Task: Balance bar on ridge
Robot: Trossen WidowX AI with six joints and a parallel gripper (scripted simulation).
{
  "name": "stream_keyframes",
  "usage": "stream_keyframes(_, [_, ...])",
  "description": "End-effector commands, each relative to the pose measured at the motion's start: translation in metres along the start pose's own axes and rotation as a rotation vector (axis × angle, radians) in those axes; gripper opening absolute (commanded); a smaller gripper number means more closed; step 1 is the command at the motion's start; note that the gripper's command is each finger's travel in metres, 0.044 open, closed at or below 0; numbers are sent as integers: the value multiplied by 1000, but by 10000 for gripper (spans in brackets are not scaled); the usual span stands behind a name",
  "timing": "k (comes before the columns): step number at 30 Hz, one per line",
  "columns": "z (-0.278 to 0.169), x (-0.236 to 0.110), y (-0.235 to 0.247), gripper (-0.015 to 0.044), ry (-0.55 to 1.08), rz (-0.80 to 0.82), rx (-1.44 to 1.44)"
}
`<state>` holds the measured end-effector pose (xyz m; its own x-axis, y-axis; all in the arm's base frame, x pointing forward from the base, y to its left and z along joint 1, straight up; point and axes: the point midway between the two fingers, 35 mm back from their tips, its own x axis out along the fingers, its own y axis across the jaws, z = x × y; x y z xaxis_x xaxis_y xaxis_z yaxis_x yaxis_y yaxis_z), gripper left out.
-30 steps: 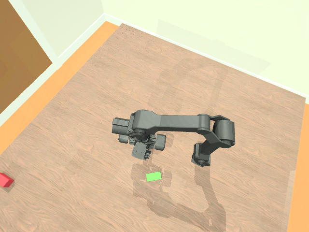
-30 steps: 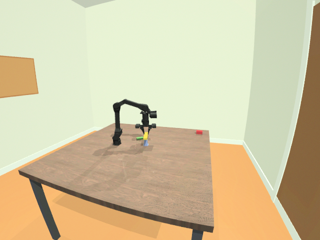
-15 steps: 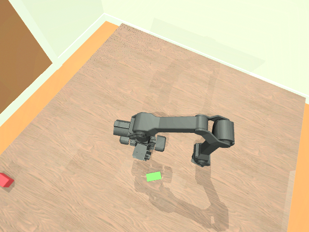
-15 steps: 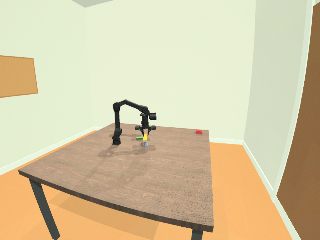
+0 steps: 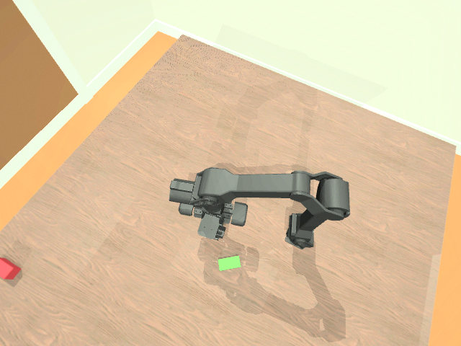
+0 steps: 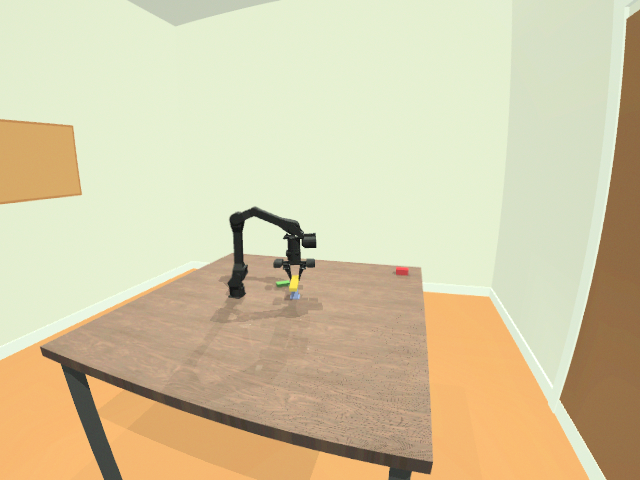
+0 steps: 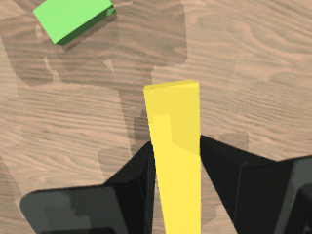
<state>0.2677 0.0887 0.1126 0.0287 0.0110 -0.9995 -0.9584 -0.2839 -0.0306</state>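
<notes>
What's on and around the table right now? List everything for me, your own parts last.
Bar: one, yellow, clamped in the claw above the table.
Ridge: one, small, pale blue, on the table just below the bar; hidden in the top and wrist views.
Green block: one, lying flat near the arm's base.
Red block: one, at the table's far edge.
Table: one, wood-grain top, dark legs.
Arm: one, dark grey.
Claw: one, shut on the bar.
</notes>
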Motion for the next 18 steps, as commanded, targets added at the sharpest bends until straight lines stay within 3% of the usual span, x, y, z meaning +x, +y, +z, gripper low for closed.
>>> stream_keyframes(1, [0,1,0,0,2,1,2])
stream_keyframes(18, [0,2,0,0,2,1,2])
